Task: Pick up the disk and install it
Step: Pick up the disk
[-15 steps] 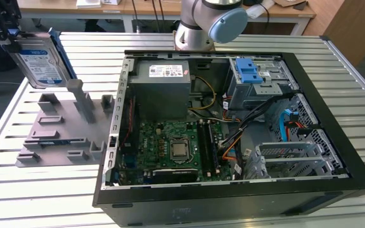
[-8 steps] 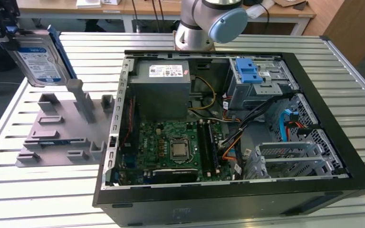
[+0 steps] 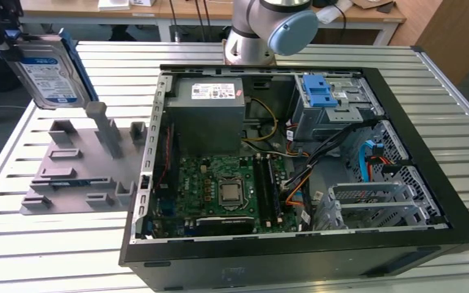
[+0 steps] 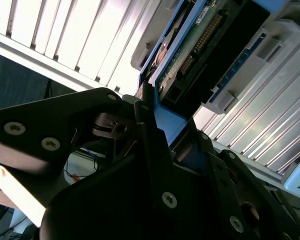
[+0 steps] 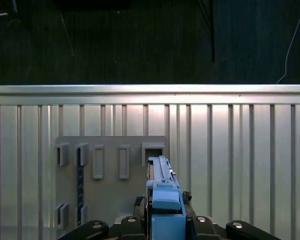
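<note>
Status: you have the disk (image 3: 49,76) in the air, so the pick-up half reads as done. The install half is not: the cage (image 3: 330,105) with the blue tabs (image 3: 319,91), inside the open computer case (image 3: 397,152), holds no disk that you can see.

Disk location: toward the exterior view's left, well apart from the case and over the far end of the grey holder (image 3: 76,168) on the slatted table (image 3: 55,256). It stands on edge with its label facing the exterior camera and is tilted a little. Its lower corner is near the top of the holder's tall post (image 3: 98,119). You cannot tell whether the two touch, though they look apart. In the first wrist view the disk is seen edge-on, its blue rail (image 5: 163,190) uppermost, hanging over an open slot (image 5: 153,150) in the holder.

Gripper (image 5: 166,226): closed narrow on the disk's near end. In the second wrist view the black fingers (image 4: 146,131) press against the blue rail from both sides. The disk's green circuit board (image 4: 197,47) points away from the exterior camera.

Arm pose: the base (image 3: 249,46) stands behind the case at the back of the table. The wrist comes in at the exterior view's upper left corner, gripping the disk from above. The first wrist camera looks nearly straight down at the holder, so judge the tool axis close to vertical.
</note>
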Controlling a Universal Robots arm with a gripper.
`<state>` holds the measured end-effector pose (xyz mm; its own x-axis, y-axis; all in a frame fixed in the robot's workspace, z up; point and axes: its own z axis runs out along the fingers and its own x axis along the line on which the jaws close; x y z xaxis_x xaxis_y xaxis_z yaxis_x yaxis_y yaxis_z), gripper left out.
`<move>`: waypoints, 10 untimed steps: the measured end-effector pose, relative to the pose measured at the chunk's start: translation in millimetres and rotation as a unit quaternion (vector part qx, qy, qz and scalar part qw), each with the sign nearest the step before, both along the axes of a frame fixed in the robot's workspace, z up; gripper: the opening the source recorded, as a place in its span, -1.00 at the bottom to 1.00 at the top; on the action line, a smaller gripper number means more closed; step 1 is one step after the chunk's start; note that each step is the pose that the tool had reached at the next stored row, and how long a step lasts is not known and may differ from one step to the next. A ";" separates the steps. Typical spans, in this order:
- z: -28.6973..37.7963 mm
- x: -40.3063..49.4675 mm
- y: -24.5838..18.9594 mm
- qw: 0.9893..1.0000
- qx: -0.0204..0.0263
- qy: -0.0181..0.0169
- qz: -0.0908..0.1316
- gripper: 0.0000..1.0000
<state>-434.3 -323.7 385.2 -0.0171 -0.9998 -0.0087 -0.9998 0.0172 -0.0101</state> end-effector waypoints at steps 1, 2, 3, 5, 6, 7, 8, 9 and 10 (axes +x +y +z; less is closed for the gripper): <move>0.8 0.0 0.0 1.000 0.000 0.000 0.000 -0.27; 1.6 0.0 0.0 1.000 0.000 0.000 0.000 -0.27; 2.4 0.0 0.0 1.000 0.000 0.000 0.000 -0.27; 4.0 0.0 0.0 1.000 0.000 0.000 0.000 -0.27; 4.8 0.0 0.0 1.000 0.000 0.000 0.000 -0.27; 5.7 0.0 0.0 1.000 0.000 0.000 0.000 -0.27; 6.4 0.0 0.0 1.000 0.000 0.000 0.000 -0.27; 7.1 0.0 0.0 1.000 0.000 0.000 0.000 -0.27; 8.0 0.0 0.0 1.000 0.000 0.000 0.000 -0.27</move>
<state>-434.3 -323.7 393.2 -0.0171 -0.9998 -0.0093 -0.9998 0.0172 -0.0100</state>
